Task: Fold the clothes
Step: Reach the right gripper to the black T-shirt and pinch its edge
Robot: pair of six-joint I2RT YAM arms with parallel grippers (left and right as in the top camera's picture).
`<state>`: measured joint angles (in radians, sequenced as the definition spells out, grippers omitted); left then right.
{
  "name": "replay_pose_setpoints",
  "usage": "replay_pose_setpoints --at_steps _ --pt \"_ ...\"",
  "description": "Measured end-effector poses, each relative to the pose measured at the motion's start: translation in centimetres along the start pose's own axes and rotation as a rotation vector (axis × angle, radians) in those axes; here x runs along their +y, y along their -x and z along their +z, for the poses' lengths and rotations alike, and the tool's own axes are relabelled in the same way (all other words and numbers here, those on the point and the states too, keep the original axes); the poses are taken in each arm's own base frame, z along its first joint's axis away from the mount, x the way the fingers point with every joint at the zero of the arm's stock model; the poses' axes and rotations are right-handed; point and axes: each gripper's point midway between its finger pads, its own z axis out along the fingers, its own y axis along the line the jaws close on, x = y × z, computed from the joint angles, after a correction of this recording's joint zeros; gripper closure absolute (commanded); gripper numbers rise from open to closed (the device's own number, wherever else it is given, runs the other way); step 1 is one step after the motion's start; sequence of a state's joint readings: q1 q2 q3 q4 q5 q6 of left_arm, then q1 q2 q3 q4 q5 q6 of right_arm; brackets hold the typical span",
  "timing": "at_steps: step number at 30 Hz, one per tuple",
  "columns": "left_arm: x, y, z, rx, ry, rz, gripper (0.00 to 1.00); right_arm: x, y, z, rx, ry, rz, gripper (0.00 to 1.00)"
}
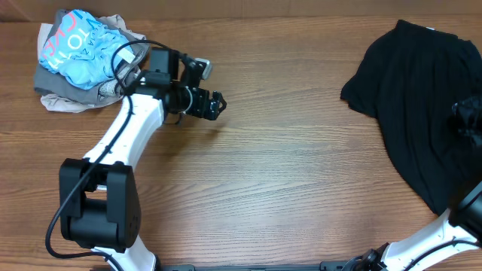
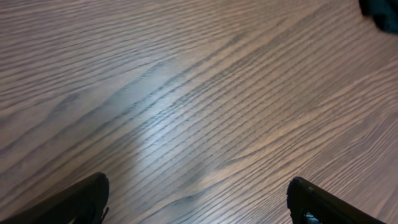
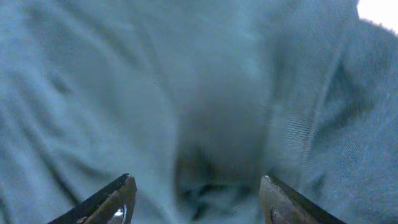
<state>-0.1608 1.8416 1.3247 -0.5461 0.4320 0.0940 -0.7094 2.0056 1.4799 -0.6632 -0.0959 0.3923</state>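
A black shirt (image 1: 422,105) lies crumpled at the right side of the table. My right gripper (image 1: 468,120) hangs right over it near the right edge. In the right wrist view its fingers (image 3: 196,202) are open, with the dark cloth (image 3: 205,93) filling the view close below. A bundle of light-blue printed, grey and beige garments (image 1: 79,56) lies at the far left. My left gripper (image 1: 215,105) is open and empty over bare wood to the right of the bundle; in the left wrist view its fingertips (image 2: 199,202) spread wide above the tabletop.
The wooden table (image 1: 286,173) spans the whole view. A corner of the black shirt (image 2: 382,12) shows at the top right of the left wrist view. The left arm's base (image 1: 169,267) stands at the front left.
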Motion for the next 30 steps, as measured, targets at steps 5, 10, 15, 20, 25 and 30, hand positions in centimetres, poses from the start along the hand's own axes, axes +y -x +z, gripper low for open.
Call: replay_pose_setpoints --at_steps 5,10,15,20,25,30 --pt "-1.1 -0.2 0.8 0.021 0.040 0.060 0.06 -2.5 -0.2 1.7 0.033 -0.044 0.074 0.34" --pt "-1.0 -0.3 0.9 0.029 0.072 0.073 0.06 -3.9 0.4 1.6 0.010 -0.083 0.102 0.48" --pt "-0.7 -0.3 0.9 0.030 0.088 0.074 0.06 -4.3 0.7 1.5 0.002 -0.097 0.114 0.65" --pt "-0.6 0.0 0.9 0.019 0.096 0.078 0.12 -4.2 0.6 2.0 0.007 -0.086 0.108 0.91" --pt "-0.5 0.3 0.9 0.006 0.104 0.085 0.25 -3.7 0.2 2.6 0.025 -0.063 0.091 0.96" --pt "-0.3 0.4 0.9 0.005 0.113 0.088 0.58 -1.9 -0.3 2.3 0.059 -0.008 0.044 0.96"
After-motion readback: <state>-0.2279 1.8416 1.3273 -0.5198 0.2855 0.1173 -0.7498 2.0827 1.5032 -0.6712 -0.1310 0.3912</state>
